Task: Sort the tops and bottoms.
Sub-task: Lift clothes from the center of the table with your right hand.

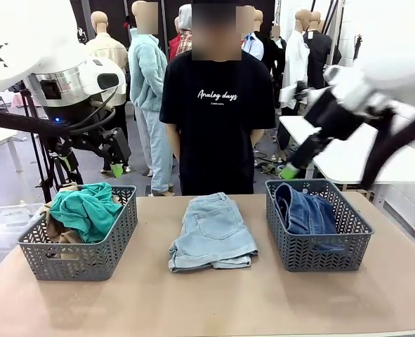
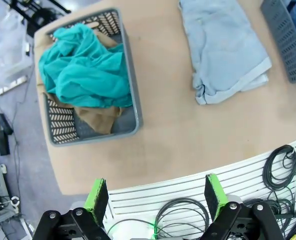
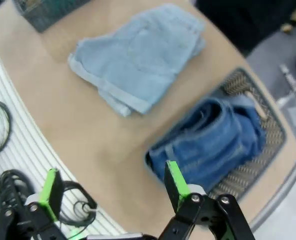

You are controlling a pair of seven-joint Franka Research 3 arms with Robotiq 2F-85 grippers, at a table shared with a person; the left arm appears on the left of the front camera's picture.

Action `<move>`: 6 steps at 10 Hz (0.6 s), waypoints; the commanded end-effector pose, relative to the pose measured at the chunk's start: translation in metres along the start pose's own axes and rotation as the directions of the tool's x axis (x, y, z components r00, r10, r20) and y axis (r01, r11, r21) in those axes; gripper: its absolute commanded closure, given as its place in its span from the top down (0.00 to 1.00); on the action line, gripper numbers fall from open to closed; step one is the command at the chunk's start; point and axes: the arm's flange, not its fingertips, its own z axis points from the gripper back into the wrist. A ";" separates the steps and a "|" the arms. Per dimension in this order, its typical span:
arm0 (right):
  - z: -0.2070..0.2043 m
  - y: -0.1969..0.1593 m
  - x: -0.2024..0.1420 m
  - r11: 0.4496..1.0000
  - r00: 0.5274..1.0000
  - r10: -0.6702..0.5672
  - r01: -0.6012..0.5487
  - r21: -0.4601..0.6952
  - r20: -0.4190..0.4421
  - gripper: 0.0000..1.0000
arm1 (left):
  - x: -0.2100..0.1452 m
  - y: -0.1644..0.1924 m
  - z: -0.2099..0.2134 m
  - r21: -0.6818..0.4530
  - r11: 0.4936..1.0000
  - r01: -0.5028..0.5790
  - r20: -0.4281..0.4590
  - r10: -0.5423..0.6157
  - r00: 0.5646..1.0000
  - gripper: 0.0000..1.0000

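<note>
"Analog days" is printed on the person's black T-shirt (image 1: 217,95). Light shorts (image 1: 211,230) lie on the bench (image 1: 207,302) between baskets; teal shirt (image 1: 88,207) in left basket (image 1: 81,256), dark shorts (image 1: 307,213) in right basket (image 1: 319,246). Left gripper (image 2: 153,196) and right gripper (image 3: 110,186) are held wide, empty.

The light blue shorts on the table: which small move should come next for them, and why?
Probably the right gripper, open and raised, should come down toward the light blue shorts. They lie folded on the table between the two baskets, while the right basket already holds darker denim shorts. The left basket holds the teal shirt and a tan one.
</note>
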 end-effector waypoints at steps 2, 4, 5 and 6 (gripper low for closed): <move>-0.051 -0.044 0.066 0.990 0.993 0.101 -0.094 0.102 -0.061 1.00 | -0.001 0.003 0.001 0.003 1.000 0.002 -0.005 -0.002 1.000 1.00; -0.098 -0.066 0.071 0.988 0.992 0.090 -0.077 0.132 -0.091 1.00 | -0.001 0.003 0.001 0.003 1.000 0.002 -0.005 -0.002 1.000 1.00; -0.103 -0.072 0.064 0.988 0.988 0.052 -0.029 0.153 -0.148 1.00 | -0.001 0.003 0.001 0.003 1.000 0.002 -0.005 -0.002 1.000 1.00; -0.093 -0.056 0.070 0.992 0.993 0.085 -0.076 0.102 -0.082 1.00 | -0.001 0.003 0.001 0.003 1.000 0.002 -0.005 -0.002 1.000 1.00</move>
